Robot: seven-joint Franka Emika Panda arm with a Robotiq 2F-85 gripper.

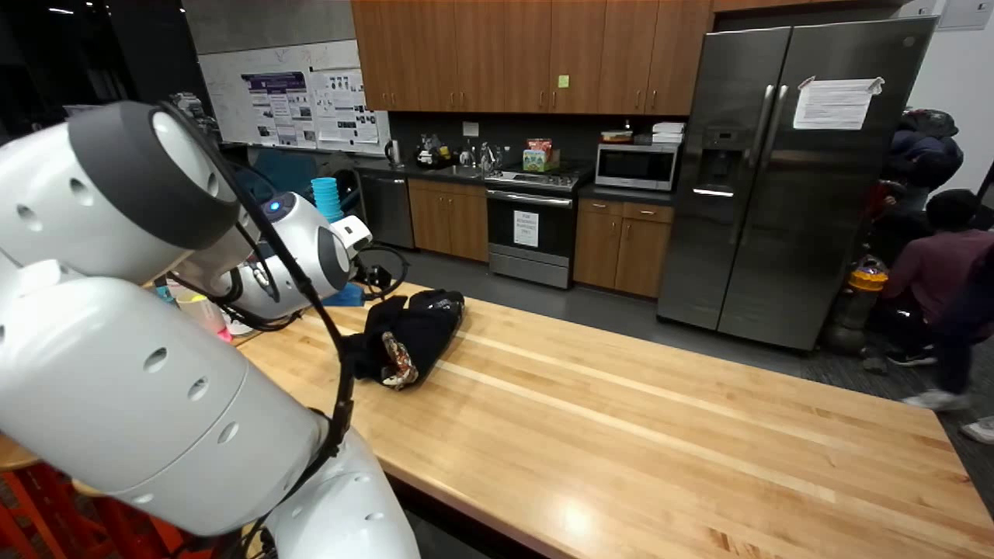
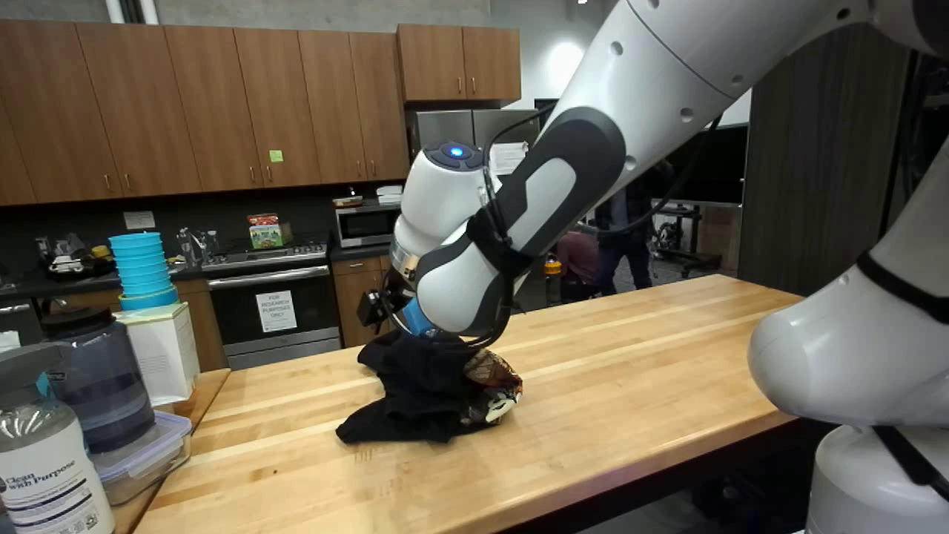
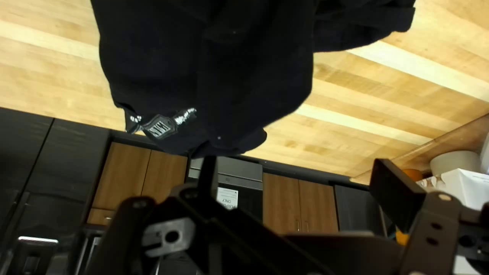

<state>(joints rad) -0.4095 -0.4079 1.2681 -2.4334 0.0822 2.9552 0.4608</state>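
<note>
Black cloth (image 3: 229, 76) spans the wrist view's upper middle; the pincer (image 3: 295, 168), gaping wide, sits in the lower half, its left-of-centre fingertip (image 3: 208, 173) just at the cloth's lower edge, contact unclear.

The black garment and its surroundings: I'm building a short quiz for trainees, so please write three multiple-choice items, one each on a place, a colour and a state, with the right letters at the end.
1. Where does the black garment lie?
A) On the stove
B) On the wooden table
C) On the floor

2. What colour is the stack of cups?
A) Blue
B) Red
C) White

3. How does the gripper stand?
A) Shut, with nothing in it
B) Shut on the garment
C) Open

1: B, since both exterior views show it crumpled on the wood.
2: A, as the stack is bright blue in both exterior views.
3: C, because the wrist view shows the fingers wide apart.
</note>
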